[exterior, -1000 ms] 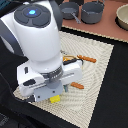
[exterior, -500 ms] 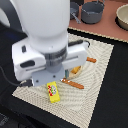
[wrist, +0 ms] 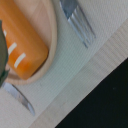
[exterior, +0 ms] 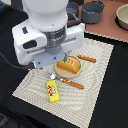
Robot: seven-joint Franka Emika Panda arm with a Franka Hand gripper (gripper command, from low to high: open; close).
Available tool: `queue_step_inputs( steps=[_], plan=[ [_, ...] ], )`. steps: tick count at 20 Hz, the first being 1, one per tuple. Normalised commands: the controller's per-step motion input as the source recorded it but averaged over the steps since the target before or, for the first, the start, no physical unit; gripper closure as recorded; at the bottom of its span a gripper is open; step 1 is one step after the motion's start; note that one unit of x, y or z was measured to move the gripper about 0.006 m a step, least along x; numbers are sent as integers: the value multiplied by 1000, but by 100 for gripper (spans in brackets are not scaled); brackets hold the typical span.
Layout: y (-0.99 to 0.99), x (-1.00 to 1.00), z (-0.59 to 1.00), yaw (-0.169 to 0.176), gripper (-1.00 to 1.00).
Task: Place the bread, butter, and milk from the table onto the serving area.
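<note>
The golden-orange bread (exterior: 69,66) lies on the round tan plate (exterior: 62,73) on the cream striped serving area (exterior: 95,85). The yellow butter (exterior: 53,91) lies flat on the mat, in front of the plate. The milk is not in view. My gripper (exterior: 53,63) hangs under the big white arm, just above the plate's left edge in the exterior view, and a finger tip shows below it. The wrist view shows the bread (wrist: 22,45), the plate rim (wrist: 50,30) and a metal utensil (wrist: 77,22) from close above.
Orange-handled cutlery lies on the mat: one piece (exterior: 86,58) behind the plate, one (exterior: 70,82) in front. Grey pots (exterior: 92,10) and a pale bowl (exterior: 122,15) stand on the reddish-brown board (exterior: 107,30) at the back. The black table (exterior: 10,55) surrounds the mat.
The gripper was low over the butter; the butter now lies free on the mat. The arm has risen and shifted toward the plate.
</note>
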Motion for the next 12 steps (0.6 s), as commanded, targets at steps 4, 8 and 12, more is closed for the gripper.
queue_step_inputs(
  steps=[4,8,12],
  plan=[
    [601,-417,-17,41,-100],
    [665,-461,-87,27,-100],
    [694,-466,-70,22,-100]
  ],
)
